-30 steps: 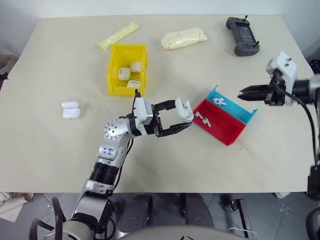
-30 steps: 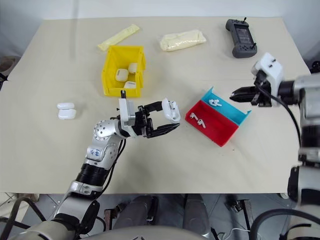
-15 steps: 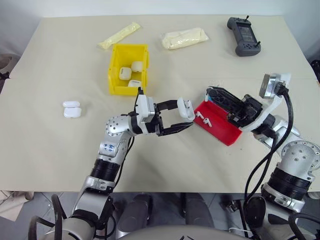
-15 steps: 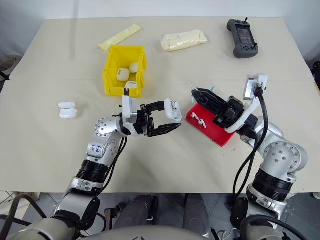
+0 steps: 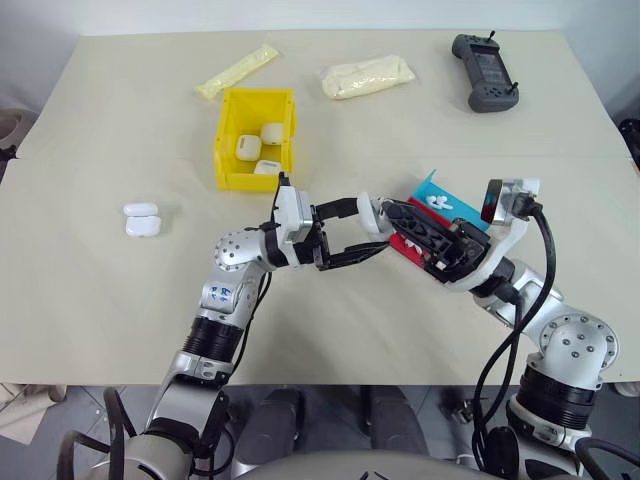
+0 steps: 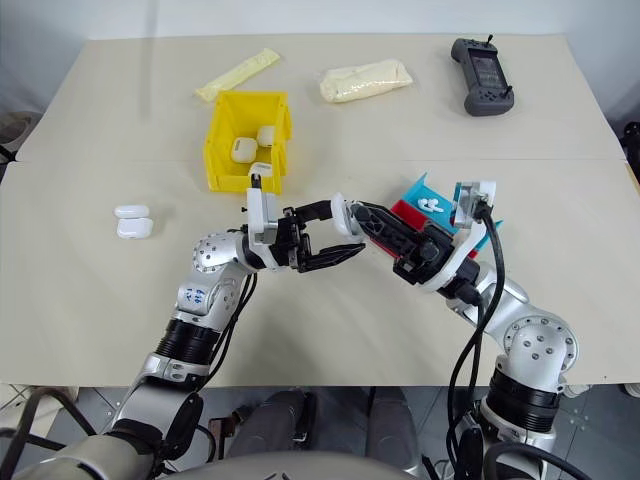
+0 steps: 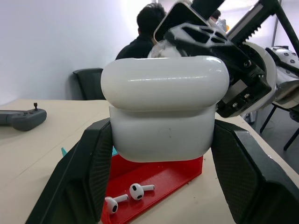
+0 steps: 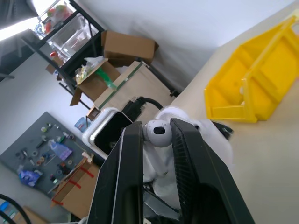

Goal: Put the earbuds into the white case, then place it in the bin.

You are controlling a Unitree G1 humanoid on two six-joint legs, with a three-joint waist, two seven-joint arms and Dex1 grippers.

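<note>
My left gripper (image 5: pixel 368 230) is shut on the white case (image 5: pixel 372 215), held above the table's middle; in the left wrist view the case (image 7: pixel 163 107) sits between both black fingers. My right gripper (image 5: pixel 392 211) reaches in from the right, its tip right at the case. It is shut on one small white earbud (image 8: pixel 158 134), pinched between its fingers (image 8: pixel 133 154). More earbuds (image 5: pixel 437 201) lie in the red-and-blue tray (image 5: pixel 428 187) behind the right gripper. The yellow bin (image 5: pixel 222 140) stands further back to the left, with several white cases inside.
One open white case lies at the left. Two pale packets (image 5: pixel 237 70) (image 5: pixel 366 75) and a grey controller (image 5: pixel 485 72) sit along the far edge. A seated person (image 7: pixel 152 18) shows behind the table in the left wrist view.
My right arm has swung in from the table's right side, turning its wrist, and its tip now meets the case. The left gripper and the case have stayed put.
</note>
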